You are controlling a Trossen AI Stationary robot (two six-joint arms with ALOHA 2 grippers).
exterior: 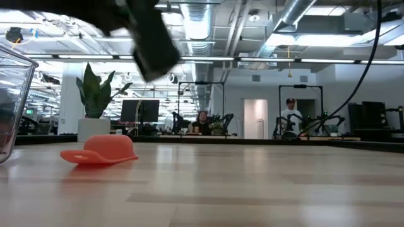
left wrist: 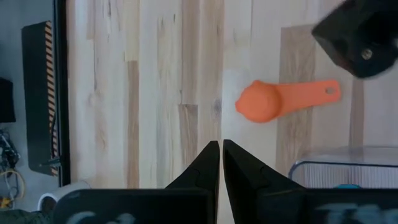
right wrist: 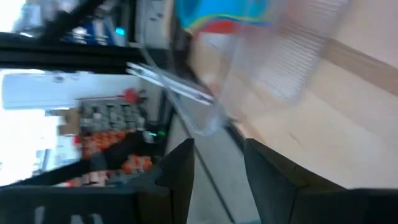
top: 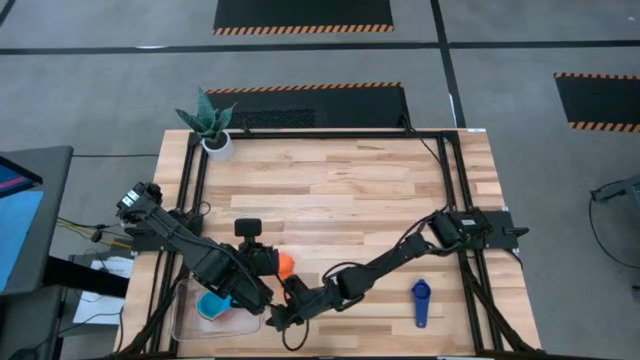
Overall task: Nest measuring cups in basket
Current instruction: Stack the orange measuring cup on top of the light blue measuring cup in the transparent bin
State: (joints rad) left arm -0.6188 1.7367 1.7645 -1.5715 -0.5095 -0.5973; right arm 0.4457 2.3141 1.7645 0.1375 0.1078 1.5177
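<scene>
An orange-red measuring cup [top: 285, 265] lies mouth down on the table, its handle flat on the wood; it also shows in the left wrist view [left wrist: 267, 101] and the low view [exterior: 98, 151]. The clear basket [top: 190, 322] stands at the near left with a light blue cup [top: 212, 305] in it; the blurred right wrist view shows coloured cups [right wrist: 224, 15] inside. A dark blue cup [top: 420, 300] lies at the near right. My left gripper [left wrist: 221, 152] is shut and empty above the table, beside the orange-red cup. My right gripper [right wrist: 217, 162] is open and empty by the basket's right side [top: 275, 320].
A white plant pot [top: 217, 143] stands at the far left corner. Black frame rails [top: 190, 200] run along the table's left and right sides. The two arms cross close together over the near left. People sit in the room beyond [exterior: 202, 121].
</scene>
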